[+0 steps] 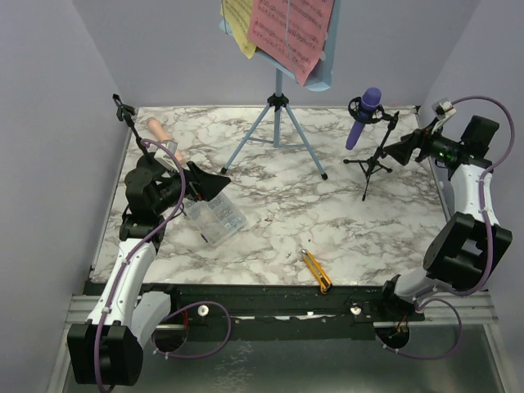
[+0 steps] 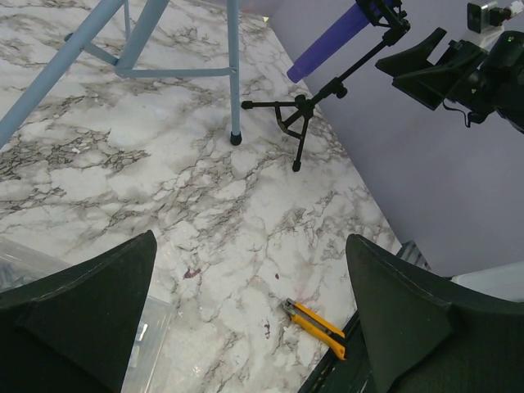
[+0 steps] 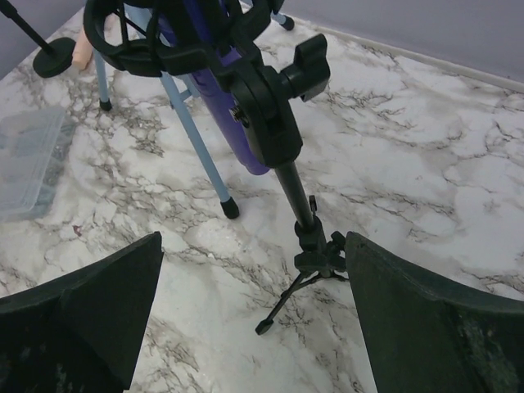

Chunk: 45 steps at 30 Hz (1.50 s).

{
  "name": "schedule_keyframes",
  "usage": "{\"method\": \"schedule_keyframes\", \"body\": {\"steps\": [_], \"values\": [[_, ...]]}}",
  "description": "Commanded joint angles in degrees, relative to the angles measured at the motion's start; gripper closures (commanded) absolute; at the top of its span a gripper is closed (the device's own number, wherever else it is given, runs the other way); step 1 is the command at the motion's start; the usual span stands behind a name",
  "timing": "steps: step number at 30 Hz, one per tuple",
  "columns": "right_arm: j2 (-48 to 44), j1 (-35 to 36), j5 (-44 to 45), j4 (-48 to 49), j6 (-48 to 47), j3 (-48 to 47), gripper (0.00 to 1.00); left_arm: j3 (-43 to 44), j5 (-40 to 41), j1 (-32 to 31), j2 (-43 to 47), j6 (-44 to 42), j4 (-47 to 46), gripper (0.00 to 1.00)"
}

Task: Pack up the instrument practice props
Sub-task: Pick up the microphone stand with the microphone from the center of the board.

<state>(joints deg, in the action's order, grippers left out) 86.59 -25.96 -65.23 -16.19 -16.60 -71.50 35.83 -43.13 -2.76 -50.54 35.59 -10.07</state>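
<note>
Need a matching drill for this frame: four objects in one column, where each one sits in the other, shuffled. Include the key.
Things
1. purple microphone
2. utility knife
3. clear plastic box
4. pink sheet-music page

Places
a. on the light-blue music rack
b. lying flat at the near edge of the table, between the arm bases
c. held in a black mount on a small tripod
d. beside the left pincer

Pairs: 1-c, 2-b, 3-d, 4-a

I'm seeing the music rack (image 1: 277, 106) standing back-centre on the counter (image 1: 270, 213), a mounted microphone (image 1: 363, 117) sitting right of it, the parts box (image 1: 218, 219) lying front-left, the knife (image 1: 316, 272) front-centre.
</note>
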Motion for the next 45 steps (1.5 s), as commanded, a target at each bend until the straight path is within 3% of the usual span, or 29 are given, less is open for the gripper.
{"method": "schedule_keyframes", "body": {"steps": [1, 7, 14, 29, 35, 45], "values": [[1.79, 0.40, 0.63, 5.28, -1.25, 1.42, 0.06, -0.55, -0.76, -0.24, 0.88, 0.09, -1.01, 0.01], [4.79, 2.10, -0.31, 10.16, -2.44, 2.20, 0.16, -0.53, -0.75, -0.32, 0.97, 0.00, -1.09, 0.01], [8.70, 4.07, 0.43, 7.35, -6.67, -0.98, 0.34, -0.58, -0.68, -0.29, 0.95, -0.08, -1.01, 0.01], [8.45, 4.60, -3.33, 9.07, -7.91, -1.20, 0.80, -0.51, -0.70, -0.23, 0.89, -0.17, -1.01, 0.01], [6.60, 4.64, -3.46, 11.57, -8.19, 0.38, 0.87, -0.54, -0.72, -0.22, 0.90, -0.22, -1.03, 0.01], [7.24, 4.69, -1.53, 12.21, -7.59, 0.25, 0.81, -0.59, -0.61, -0.25, 0.89, -0.35, -1.01, 0.01]]}}
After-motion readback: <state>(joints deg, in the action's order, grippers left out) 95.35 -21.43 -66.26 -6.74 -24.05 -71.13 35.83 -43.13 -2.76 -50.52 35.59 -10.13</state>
